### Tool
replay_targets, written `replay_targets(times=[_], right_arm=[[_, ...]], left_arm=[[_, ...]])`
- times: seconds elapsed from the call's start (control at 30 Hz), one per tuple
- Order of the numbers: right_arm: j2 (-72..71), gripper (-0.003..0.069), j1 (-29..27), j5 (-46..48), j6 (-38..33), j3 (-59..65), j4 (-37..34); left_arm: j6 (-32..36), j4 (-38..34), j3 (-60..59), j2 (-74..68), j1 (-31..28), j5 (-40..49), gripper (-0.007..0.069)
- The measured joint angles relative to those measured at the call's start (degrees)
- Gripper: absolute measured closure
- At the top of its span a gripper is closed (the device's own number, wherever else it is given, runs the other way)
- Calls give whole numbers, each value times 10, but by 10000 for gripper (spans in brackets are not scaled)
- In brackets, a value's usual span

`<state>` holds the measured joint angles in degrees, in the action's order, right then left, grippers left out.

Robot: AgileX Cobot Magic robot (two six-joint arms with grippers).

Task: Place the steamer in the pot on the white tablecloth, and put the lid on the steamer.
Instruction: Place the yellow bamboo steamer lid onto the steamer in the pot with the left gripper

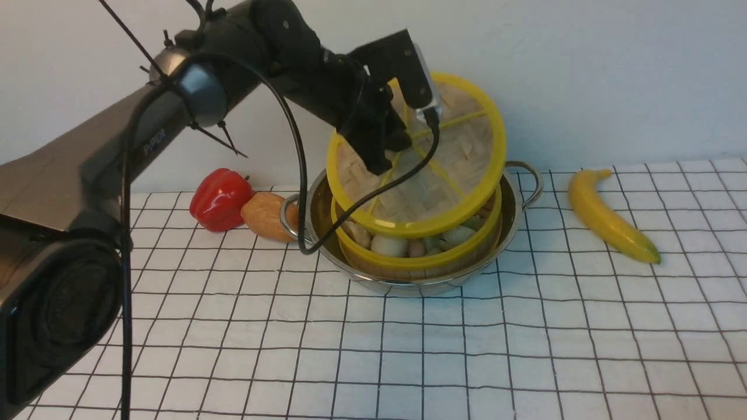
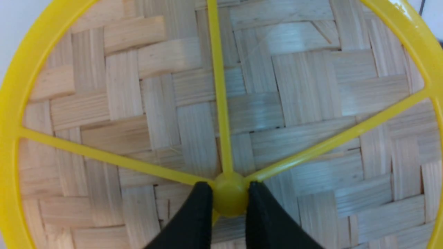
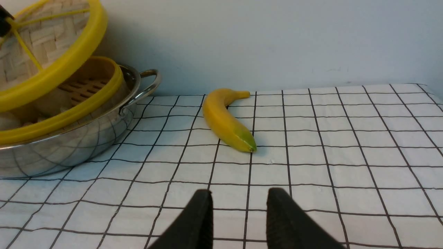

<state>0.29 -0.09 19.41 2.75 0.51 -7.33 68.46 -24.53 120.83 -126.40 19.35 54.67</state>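
Front view: the lid (image 1: 435, 169) is being held tilted above the steamer (image 1: 417, 248), its lower edge close over the steamer's near rim; the steamer is resting inside the pot (image 1: 408, 274) on the white tablecloth (image 1: 408, 356)
Front view only: a red pepper (image 1: 219, 198) and a tan rounded item (image 1: 268, 217) are being shown left of the pot, the tan item just beside its handle; a banana (image 1: 610, 216) is lying to the right, well apart
Left wrist view only: the lid's centre hub (image 2: 230, 193) is being pinched by the left gripper (image 2: 230, 207), one black finger (image 2: 193, 221) pressed on each side; spokes and woven bamboo are filling the picture
Right wrist view only: the steamer's slatted floor (image 3: 81, 88) is being shown under the raised lid; the right gripper (image 3: 238, 214) is being held well above bare cloth, the banana some way ahead
Left fingers: closed narrowly on the hub
Right fingers: parted a little, nothing being held or touched
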Motion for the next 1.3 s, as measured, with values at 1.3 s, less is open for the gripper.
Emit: replay_targets(times=[1.3], right_arm=[[0,419,0,0,0,0,0]], left_arm=[[-48,30,42,-49,1,65,508]])
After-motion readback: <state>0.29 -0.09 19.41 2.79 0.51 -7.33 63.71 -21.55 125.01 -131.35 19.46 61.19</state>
